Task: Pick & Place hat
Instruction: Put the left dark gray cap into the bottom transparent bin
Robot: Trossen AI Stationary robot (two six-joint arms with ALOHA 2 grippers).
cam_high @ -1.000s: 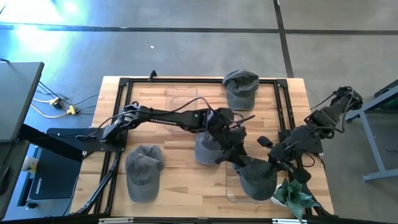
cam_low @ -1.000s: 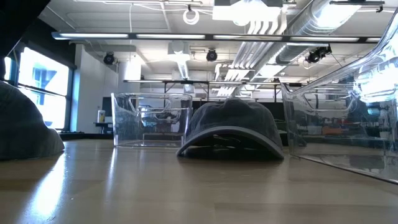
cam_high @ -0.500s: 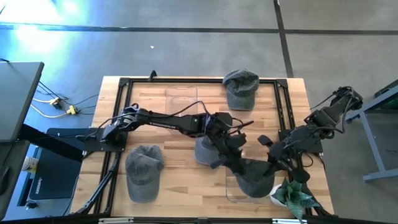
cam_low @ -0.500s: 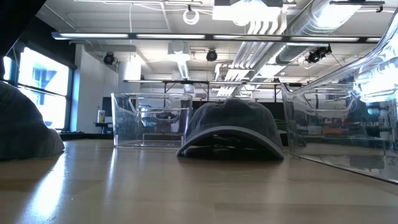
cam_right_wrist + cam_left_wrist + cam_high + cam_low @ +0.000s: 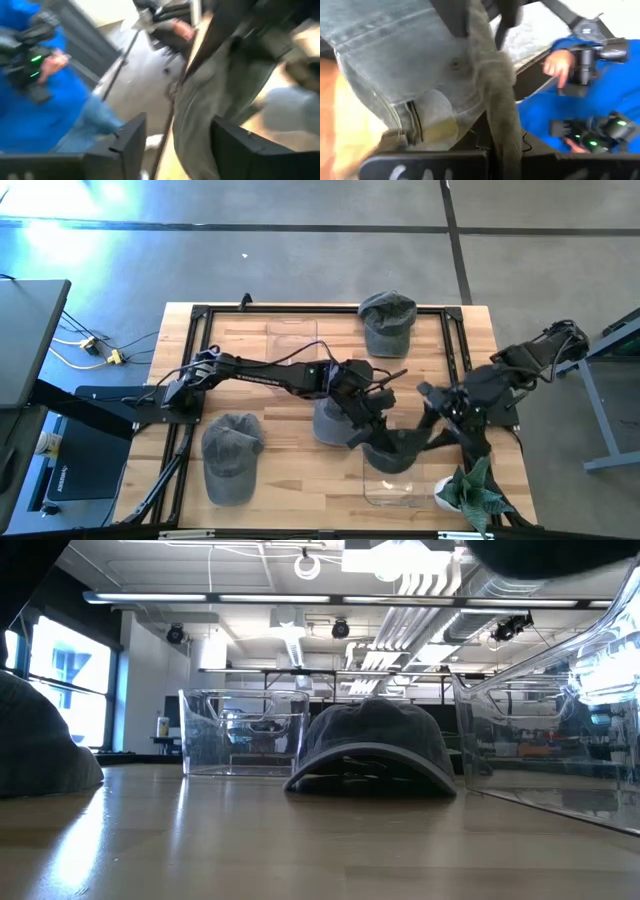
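My left gripper (image 5: pixel 372 437) reaches across the table's middle and is shut on a grey hat (image 5: pixel 402 452). The hat hangs over the far part of a clear container (image 5: pixel 395 485). My right gripper (image 5: pixel 432 418) stands open just right of the hat. In the right wrist view the hat's cloth (image 5: pixel 197 115) lies between its spread fingers (image 5: pixel 131 142); whether it touches them, I cannot tell. Three more grey hats lie on the table: one at the far edge (image 5: pixel 388 320), one at the near left (image 5: pixel 232 455), one in the middle (image 5: pixel 328 420) under my left arm. My left gripper pinches a bunched fold of the hat's cloth (image 5: pixel 496 95) between its two fingers, at the hat's left side (image 5: pixel 385 445). It comes at the hat from the table's left, slanting down. The rest of the hat hangs slack toward the right, over the container.
A second clear container (image 5: pixel 290 340) stands at the far middle, and a green plant (image 5: pixel 472 492) at the near right corner. A black frame (image 5: pixel 200 315) rims the table. Both wrist views show a person in blue (image 5: pixel 580 115) beyond the table, holding a device.
My left gripper has stayed at the hat and shut on it. My right gripper has opened, letting the hat go, and has drawn back toward the table's far edge. The hat has shifted a little toward the left and far side.
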